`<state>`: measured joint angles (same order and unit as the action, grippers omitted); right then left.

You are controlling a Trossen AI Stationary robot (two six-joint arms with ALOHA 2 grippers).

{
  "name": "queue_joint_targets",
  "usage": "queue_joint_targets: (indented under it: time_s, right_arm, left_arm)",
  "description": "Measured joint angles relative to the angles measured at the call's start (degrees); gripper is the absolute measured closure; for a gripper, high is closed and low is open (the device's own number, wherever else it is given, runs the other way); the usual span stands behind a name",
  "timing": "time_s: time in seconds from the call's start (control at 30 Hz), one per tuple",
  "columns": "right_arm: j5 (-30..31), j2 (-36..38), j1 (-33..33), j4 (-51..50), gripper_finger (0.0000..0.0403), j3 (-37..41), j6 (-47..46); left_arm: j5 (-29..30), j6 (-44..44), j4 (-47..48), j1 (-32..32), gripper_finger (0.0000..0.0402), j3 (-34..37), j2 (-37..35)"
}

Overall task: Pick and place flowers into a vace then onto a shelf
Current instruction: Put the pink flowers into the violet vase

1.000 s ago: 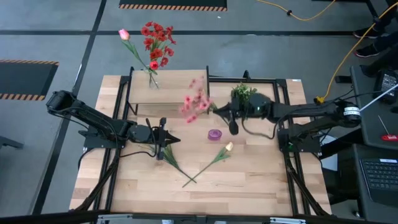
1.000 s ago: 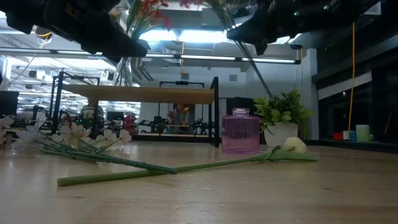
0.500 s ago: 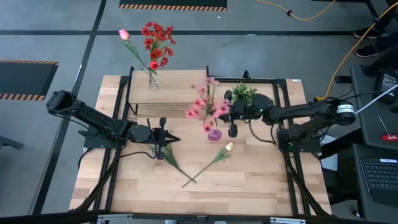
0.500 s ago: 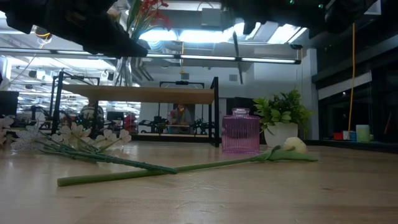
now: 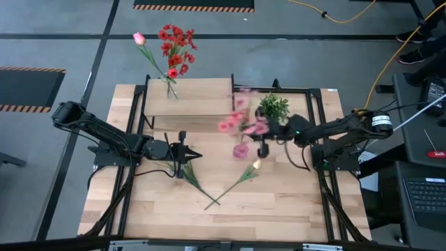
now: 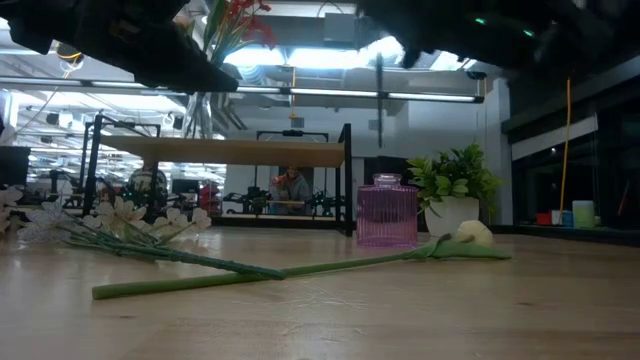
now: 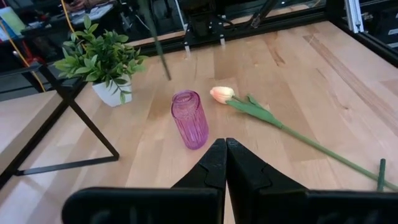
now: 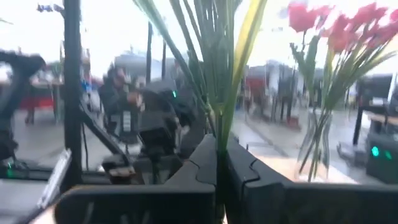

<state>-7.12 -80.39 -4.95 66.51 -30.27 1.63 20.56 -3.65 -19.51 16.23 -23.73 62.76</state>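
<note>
The right gripper (image 5: pixel 263 137) clamps pink flowers (image 5: pixel 240 123) above the purple vase (image 7: pixel 190 119). The left gripper (image 5: pixel 188 156), fingers together, waits near 1 tulip (image 5: pixel 244 176).

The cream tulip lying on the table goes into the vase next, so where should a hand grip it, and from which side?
Grip the cream tulip on its bare green stem, from straight above: it lies flat on the table, with open wood either side. The blossom looks too soft to pinch.
</note>
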Motion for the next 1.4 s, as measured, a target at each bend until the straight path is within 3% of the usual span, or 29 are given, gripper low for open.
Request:
queue_joint_targets:
  time_s: [0.2,0.6,1.03,1.4]
  right_arm:
    - [0.91,0.33,0.45,13.39,0.0403,8.95,-4.44]
    - [2.75,-1.25,1.72,11.83,0.0403,8.69,-4.29]
    - [6.62,-9.46,2.85,21.91,0.0403,8.67,-2.31]
    - [9.03,-13.82,2.84,23.59,0.0403,8.65,-1.38]
  left_arm:
    - [0.48,-0.45,0.00,-0.02,0.0400,-0.02,0.00]
    - [3.82,-0.74,-1.32,-0.13,0.0400,-0.02,0.00]
    - [3.80,-0.56,-1.31,-0.11,0.0400,-0.02,0.00]
    - [3.80,-0.56,-1.33,-0.11,0.0400,-0.02,0.00]
